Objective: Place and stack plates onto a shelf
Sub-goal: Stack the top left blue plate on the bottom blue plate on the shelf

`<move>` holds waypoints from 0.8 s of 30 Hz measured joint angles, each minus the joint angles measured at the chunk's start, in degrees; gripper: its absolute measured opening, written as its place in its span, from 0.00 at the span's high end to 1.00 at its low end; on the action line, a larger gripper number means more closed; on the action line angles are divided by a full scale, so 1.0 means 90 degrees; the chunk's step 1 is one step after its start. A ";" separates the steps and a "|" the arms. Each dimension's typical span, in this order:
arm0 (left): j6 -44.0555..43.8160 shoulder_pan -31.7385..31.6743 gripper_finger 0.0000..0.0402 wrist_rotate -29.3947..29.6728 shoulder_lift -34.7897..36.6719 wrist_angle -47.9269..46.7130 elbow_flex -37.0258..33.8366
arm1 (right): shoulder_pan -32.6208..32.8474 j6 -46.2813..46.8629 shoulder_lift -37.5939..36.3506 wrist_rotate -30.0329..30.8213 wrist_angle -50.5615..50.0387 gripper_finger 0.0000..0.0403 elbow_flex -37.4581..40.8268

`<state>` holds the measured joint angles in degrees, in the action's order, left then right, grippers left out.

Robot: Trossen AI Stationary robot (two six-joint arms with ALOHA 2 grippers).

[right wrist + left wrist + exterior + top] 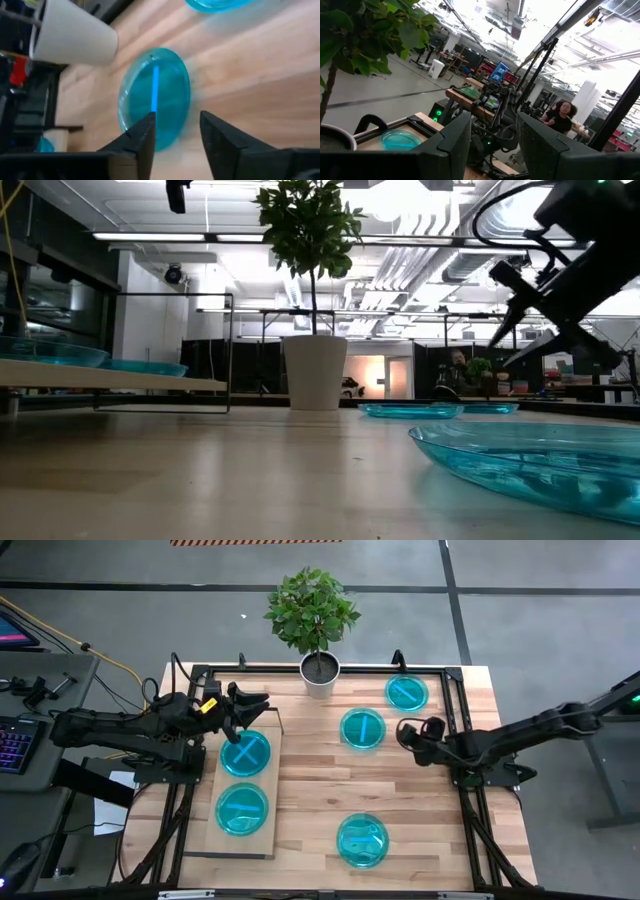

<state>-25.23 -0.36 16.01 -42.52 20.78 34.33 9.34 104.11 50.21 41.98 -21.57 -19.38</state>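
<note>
Nearest me a plate (362,841) lies at the counter's (420,810) 6 o'clock, two plates (245,753) sit on the shelf (203,836) at 9, my left claw (256,706) spread above its far end, right claw (404,730) spread beside the center plate (362,728).

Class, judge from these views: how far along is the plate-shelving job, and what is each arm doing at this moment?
Done: two translucent cyan-blue plastic plates lie side by side on the pale wooden shelf board.

In hand: nothing is gripped. The right gripper, open, approaches the middle plate; the left gripper, open, hangs above the shelf's far end.

Left: three plates on the tabletop. No stacking is visible.
</note>
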 joint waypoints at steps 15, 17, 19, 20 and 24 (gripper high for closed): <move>-0.0005 0.0000 0.63 0.0002 0.0000 0.0002 0.0000 | -0.0944 0.0677 0.2279 -0.0087 0.1674 0.54 -0.0253; -0.0005 0.0001 0.63 0.0002 0.0000 0.0002 0.0001 | -0.1067 0.0714 0.2639 -0.0230 0.1666 0.54 -0.0419; -0.0005 0.0000 0.63 0.0005 0.0000 0.0002 0.0000 | -0.1197 0.0599 0.3011 -0.0448 0.1671 0.54 -0.0613; -0.0005 0.0002 0.63 0.0005 0.0000 0.0000 0.0000 | -0.1259 0.0543 0.3195 -0.0591 0.1678 0.54 -0.0719; -0.0005 0.0000 0.63 0.0005 0.0000 0.0000 0.0000 | -0.1417 0.0239 0.3884 -0.0923 0.1684 0.54 -0.1102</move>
<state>-25.28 -0.36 16.05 -42.52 20.78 34.33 -3.41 106.26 85.17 33.67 -6.41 -29.29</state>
